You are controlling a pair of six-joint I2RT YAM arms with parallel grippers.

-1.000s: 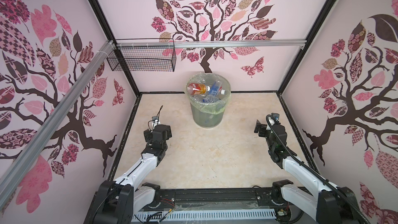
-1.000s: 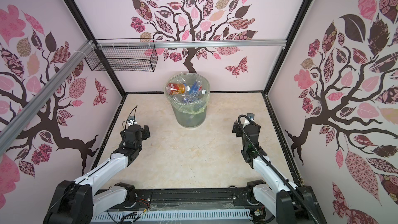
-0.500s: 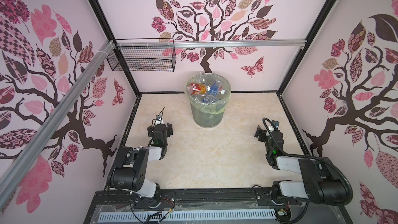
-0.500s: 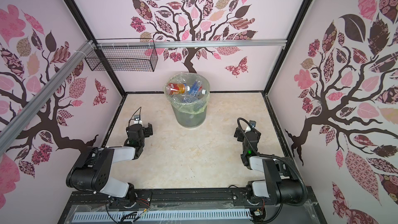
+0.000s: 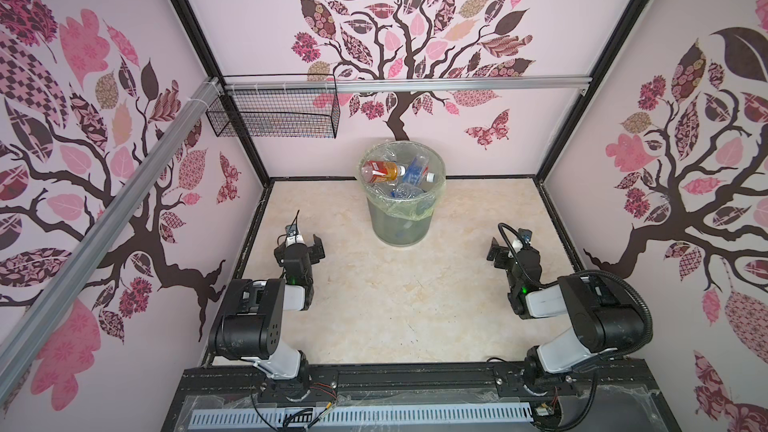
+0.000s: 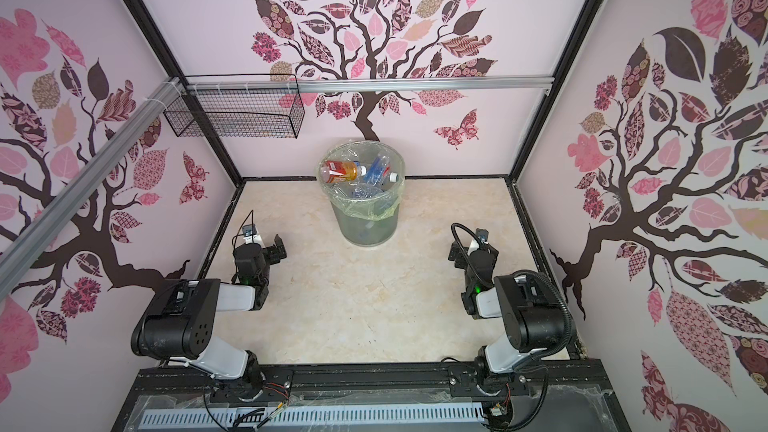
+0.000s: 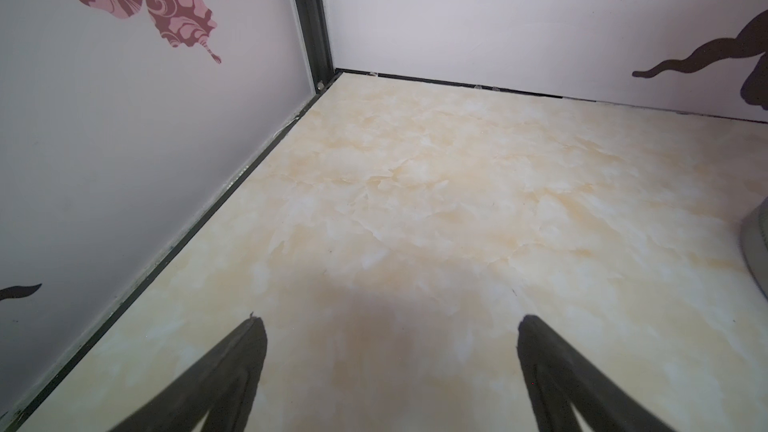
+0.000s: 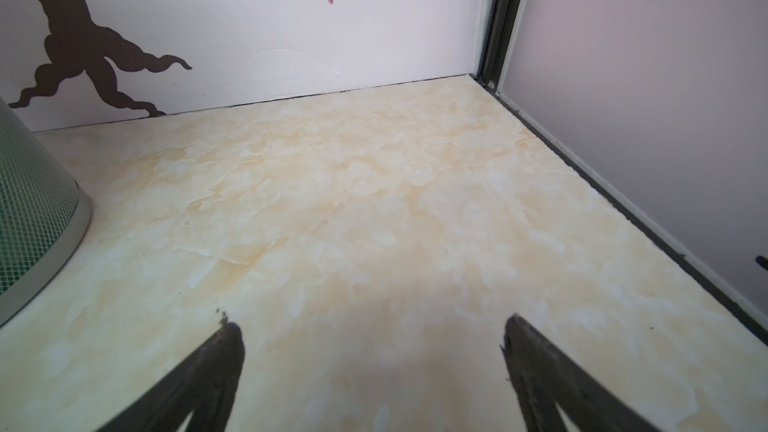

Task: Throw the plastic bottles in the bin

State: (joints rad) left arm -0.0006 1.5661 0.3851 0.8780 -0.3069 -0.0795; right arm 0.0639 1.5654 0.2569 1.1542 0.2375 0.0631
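Observation:
The grey-green bin point(image 5: 399, 226) point(image 6: 368, 228) with a greenish liner stands at the back middle of the floor. Plastic bottles lie inside it: an amber bottle with a red label point(image 5: 379, 171) point(image 6: 340, 171) and clear bottles with blue labels point(image 5: 415, 170) point(image 6: 376, 168). I see no bottle on the floor. My left gripper point(image 5: 301, 243) point(image 6: 264, 245) point(image 7: 390, 322) is open and empty, low over the floor, left of the bin. On the bin's right, my right gripper point(image 5: 512, 247) point(image 6: 471, 249) point(image 8: 370, 324) is open and empty too. The bin's base shows at the edge of each wrist view point(image 7: 760, 243) point(image 8: 37, 201).
A black wire basket point(image 5: 274, 116) hangs from the aluminium rail at the back left. Patterned walls close the cell on three sides. Both arms' bases sit on the black front rail point(image 5: 415, 372). The marble-look floor point(image 5: 407, 305) lies between the arms.
Both arms have folded up, elbows rising toward the camera. The grippers stay near the same spots on either side of the bin and stay open.

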